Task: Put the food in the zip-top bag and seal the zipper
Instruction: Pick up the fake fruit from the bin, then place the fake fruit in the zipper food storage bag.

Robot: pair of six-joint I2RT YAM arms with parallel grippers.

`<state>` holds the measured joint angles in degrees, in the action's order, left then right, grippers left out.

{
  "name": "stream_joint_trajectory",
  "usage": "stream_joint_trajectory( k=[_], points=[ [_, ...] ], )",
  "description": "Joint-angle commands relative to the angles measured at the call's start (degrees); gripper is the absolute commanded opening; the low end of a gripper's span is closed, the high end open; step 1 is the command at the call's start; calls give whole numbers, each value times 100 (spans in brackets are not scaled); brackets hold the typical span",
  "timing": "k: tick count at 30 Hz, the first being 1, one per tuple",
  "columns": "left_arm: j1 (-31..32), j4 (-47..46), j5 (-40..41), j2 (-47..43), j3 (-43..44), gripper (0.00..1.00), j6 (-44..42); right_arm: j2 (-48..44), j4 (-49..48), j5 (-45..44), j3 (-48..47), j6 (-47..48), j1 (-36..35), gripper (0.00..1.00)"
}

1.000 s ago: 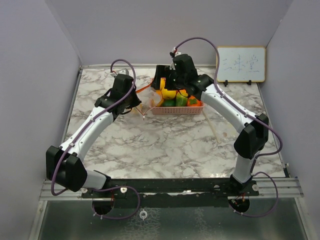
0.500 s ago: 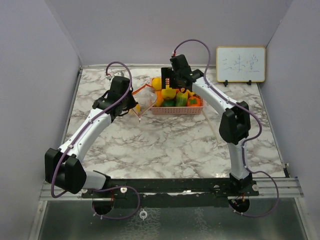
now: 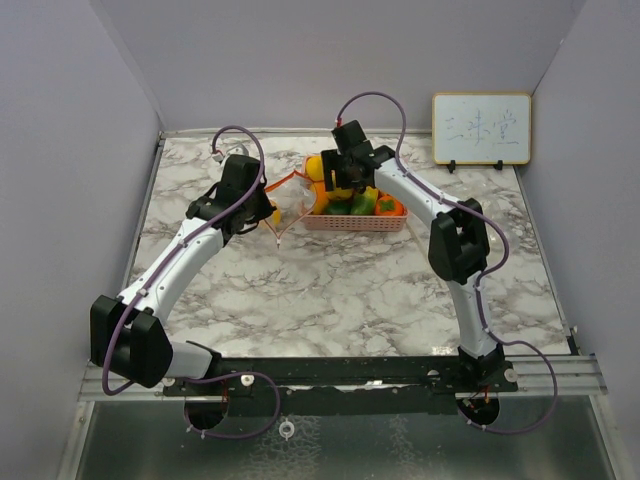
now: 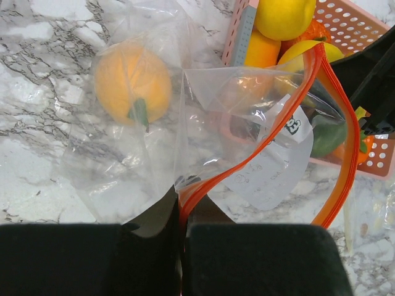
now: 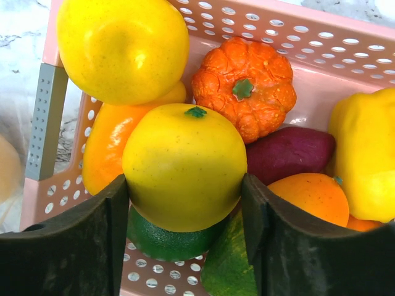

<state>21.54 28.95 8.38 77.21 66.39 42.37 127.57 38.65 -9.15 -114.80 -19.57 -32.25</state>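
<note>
My left gripper is shut on the orange-red zipper of the clear zip-top bag and holds its mouth open next to the basket. One orange fruit lies inside the bag. My right gripper is over the left end of the pink basket, its fingers pressed on both sides of a yellow round fruit. Around it lie a yellow lemon, an orange pumpkin, a purple sweet potato and green pieces. In the top view the left gripper and right gripper are close together.
The basket stands at the back middle of the marble table, just right of the bag. A small whiteboard leans on the back wall at the right. Grey walls close in both sides.
My right arm has come down round the yellow fruit at the basket's left end. My left gripper has kept its hold on the zipper, shifting only slightly.
</note>
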Motion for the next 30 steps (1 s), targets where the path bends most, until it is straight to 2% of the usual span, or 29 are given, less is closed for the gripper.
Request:
stream_joint_trajectory(
  k=[1,5,10,13,17,23,26,30],
  points=[
    [-45,-135,74,-12,17,0,29,-358,-8,-3,-181,166,-16,50],
    [-47,-150,106,69,103,0,-33,-954,-72,292,-50,209,-18,41],
    [-57,-154,159,226,178,0,-132,-1742,-251,768,99,183,-18,40],
    [-69,-187,139,329,228,0,-161,-2130,-518,1562,192,254,-16,40],
    [-63,-224,95,427,329,0,-185,-2321,-923,2882,402,1,-51,40],
    [-65,-268,28,549,478,0,-170,-2259,-1134,3307,917,-309,-302,40],
    [-65,-272,14,582,562,0,-162,-2193,-1189,3278,1098,-361,-418,42],
    [-69,-288,-50,612,642,0,-122,-1904,-1144,3166,939,-419,-468,54]
  ],
)
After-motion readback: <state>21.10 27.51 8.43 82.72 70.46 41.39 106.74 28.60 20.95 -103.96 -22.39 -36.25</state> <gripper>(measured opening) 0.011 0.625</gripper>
